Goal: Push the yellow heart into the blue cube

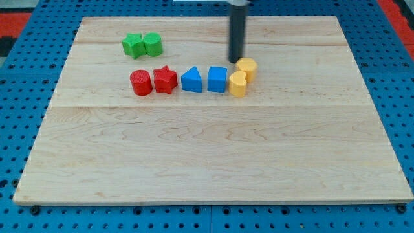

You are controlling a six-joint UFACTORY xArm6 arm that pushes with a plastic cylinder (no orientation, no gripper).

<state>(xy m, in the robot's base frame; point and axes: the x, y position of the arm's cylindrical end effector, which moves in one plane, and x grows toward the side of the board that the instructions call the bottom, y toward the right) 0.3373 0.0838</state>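
Observation:
The blue cube (217, 79) sits on the wooden board (213, 162), right of centre in the upper half. Two yellow blocks stand at its right. The nearer one (238, 84) touches the cube's right side. The other (247, 68) sits just up and right of it. I cannot tell for sure which of them is the heart. My tip (235, 61) is the lower end of a dark rod coming down from the view's top. It stands just above the blue cube and just left of the upper yellow block.
A blue triangular block (191, 80) lies left of the cube, then a red star (165, 79) and a red cylinder (140, 83). Two green blocks (142, 45) sit together at the upper left. Blue perforated table surrounds the board.

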